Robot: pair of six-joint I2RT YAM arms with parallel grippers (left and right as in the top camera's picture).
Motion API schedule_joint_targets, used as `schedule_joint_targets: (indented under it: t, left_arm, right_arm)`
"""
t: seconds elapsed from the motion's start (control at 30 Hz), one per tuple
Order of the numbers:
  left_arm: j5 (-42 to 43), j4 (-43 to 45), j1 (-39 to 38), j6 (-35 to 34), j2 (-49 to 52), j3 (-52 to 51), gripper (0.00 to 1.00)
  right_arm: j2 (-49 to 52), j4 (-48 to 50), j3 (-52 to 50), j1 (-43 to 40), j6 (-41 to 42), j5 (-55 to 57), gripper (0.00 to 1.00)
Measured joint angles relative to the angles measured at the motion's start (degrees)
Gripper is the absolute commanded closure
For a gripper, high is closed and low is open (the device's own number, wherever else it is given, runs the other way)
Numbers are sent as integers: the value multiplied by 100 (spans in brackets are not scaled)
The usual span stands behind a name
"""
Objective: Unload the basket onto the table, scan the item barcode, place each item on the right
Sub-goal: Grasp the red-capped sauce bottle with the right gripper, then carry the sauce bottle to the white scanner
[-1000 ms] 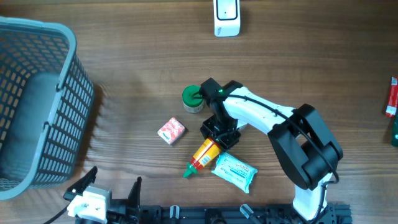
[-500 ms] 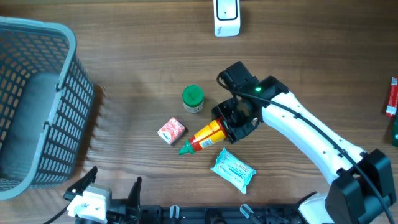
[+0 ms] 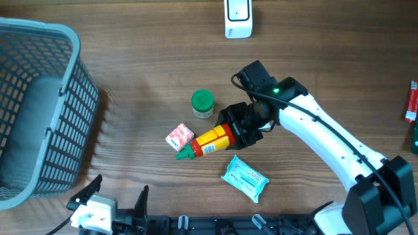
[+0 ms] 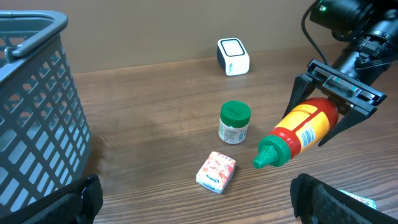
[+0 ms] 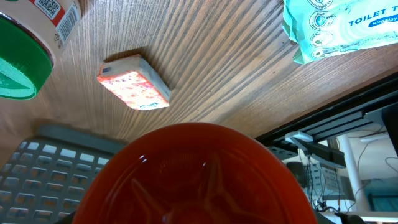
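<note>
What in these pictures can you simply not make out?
- The bottle: left wrist view, label print too small to read.
- The right hand: in the right wrist view the bottle's red base hides its fingers.
- The red item: overhead, cut off by the right edge.
- The left hand: left wrist view, blurred, cut by the bottom edge.
</note>
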Motion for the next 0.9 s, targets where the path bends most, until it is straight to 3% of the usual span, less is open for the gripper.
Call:
schedule_joint_targets:
  t: [0.13,0.27,0.3,0.37,0.43,0.53,0.67,0.77,0.9]
  left_arm:
    - [0,0,0,0,0,0,0]
    - [-2,0,0,0,0,0,0]
    - [0,2,0,0,0,0,0]
    - [0,-2,0,0,-4,0,0]
    - [0,-9,0,0,-7,0,0]
    - [-2,-2,0,0,-4,0,0]
    - [0,0,0,0,-4,0,0]
    - [-2,4,0,0,-2,0,0]
    - [0,-11,0,0,-7,0,0]
  right_arm:
    - [-57,-63,-2,-323,-435,-44,60]
    - [-422,297,-13,-859,-1394,-44,55]
    - [-601,960,-22,-1080,-1947,39,49]
    - [-686,2330,-76,-1257,-2516,597,50]
    - [-688,3654,-105,-1287,-2846,1523,52]
    - [-557,5007,-107,-1307,-2946,2039,51]
    - [686,7816,-94,-1613,-2863,1971,56]
    - [1993,10021,4,-1991,-2295,1665,55]
    - [3593,10218,1198,-2111,-1882,1438,51]
